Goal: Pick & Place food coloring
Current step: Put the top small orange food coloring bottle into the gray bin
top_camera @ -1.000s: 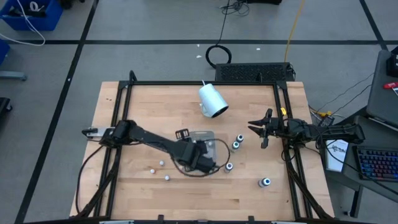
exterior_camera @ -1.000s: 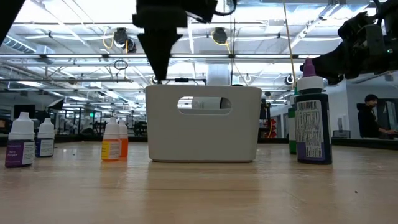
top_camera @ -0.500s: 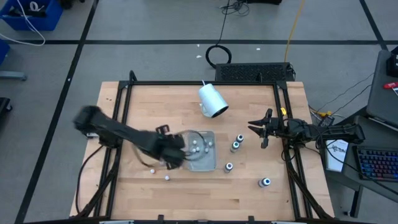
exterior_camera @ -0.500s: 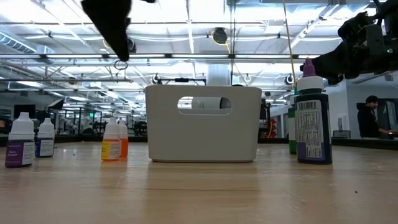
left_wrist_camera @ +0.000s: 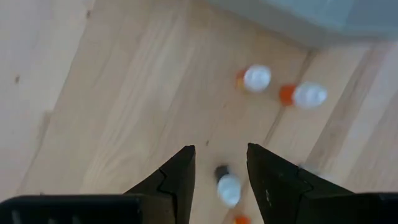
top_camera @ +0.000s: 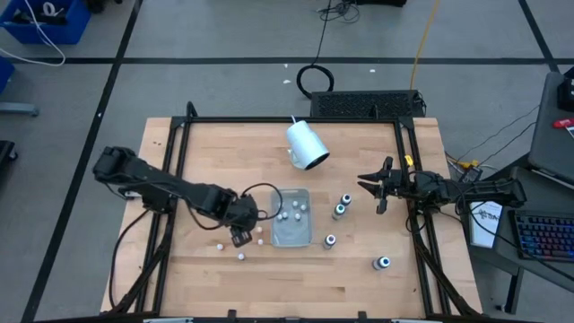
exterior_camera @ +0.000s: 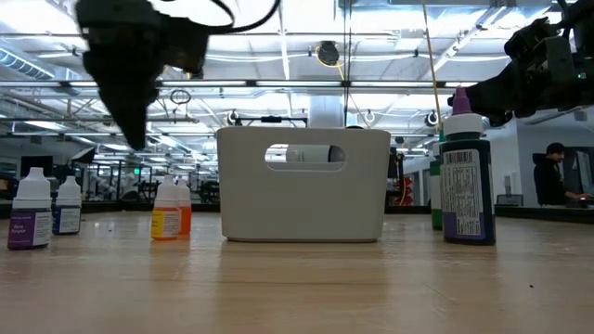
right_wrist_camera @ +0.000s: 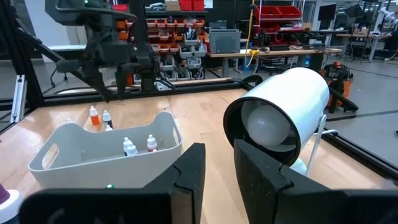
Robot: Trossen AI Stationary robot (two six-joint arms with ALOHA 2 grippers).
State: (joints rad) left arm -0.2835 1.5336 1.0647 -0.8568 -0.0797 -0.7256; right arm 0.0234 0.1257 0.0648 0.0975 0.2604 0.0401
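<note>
The food coloring is scattered. Several tiny whitish bottles stand in the grey tray (top_camera: 292,235), and others stand on the wood left of it (top_camera: 240,257) (exterior_camera: 28,215). Dark bottles (top_camera: 338,211) (exterior_camera: 464,190) stand right of the tray. My left gripper (top_camera: 240,237) (left_wrist_camera: 221,149) hangs open just left of the tray, pointing steeply down. It holds nothing. One small bottle (left_wrist_camera: 229,188) stands on the table below the gap, and two more (left_wrist_camera: 256,78) stand farther off. My right gripper (top_camera: 377,186) (right_wrist_camera: 219,152) waits slightly open and level at the right edge.
A large white lamp stands behind the tray. One dark bottle (top_camera: 383,263) stands alone near the front right. A black frame (top_camera: 179,135) borders the table. Bare wood lies along the near edge.
My left gripper has moved from above the tray toward the table's left edge and sunk a little, tipping more steeply downward as the arm folded back. The tray and the bottles in it, covered before, now show. The gap between the fingers looks unchanged.
</note>
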